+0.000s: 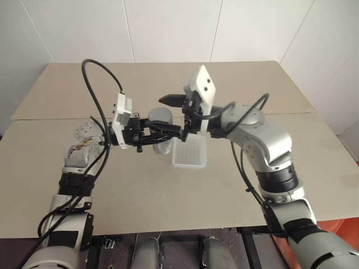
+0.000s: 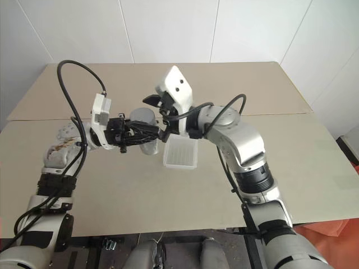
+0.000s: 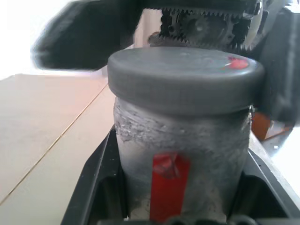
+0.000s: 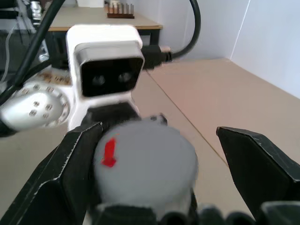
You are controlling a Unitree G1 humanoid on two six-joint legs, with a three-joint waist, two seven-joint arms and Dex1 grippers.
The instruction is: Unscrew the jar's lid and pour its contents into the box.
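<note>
Mid-frame above tan bench (image 1: 84,185): left gripper (image 1: 160,134) jaws clamped on small clear cylindrical jar (image 3: 180,150), held steady for unscrewing. Right gripper (image 4: 154,164) jaws spread wide either side of round grey screw lid (image 3: 183,77), not gripping yet. Shallow translucent-white plastic box (image 1: 189,152) sits just below, ready for pour.

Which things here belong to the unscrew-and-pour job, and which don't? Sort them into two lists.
Belongs to the job:
- jar, held in the shut left tool
- lid, on the jar
- box, on the table
- right tool, open on either side of the lid

Not part of it:
- table
- wooden rack on the far desk
</note>
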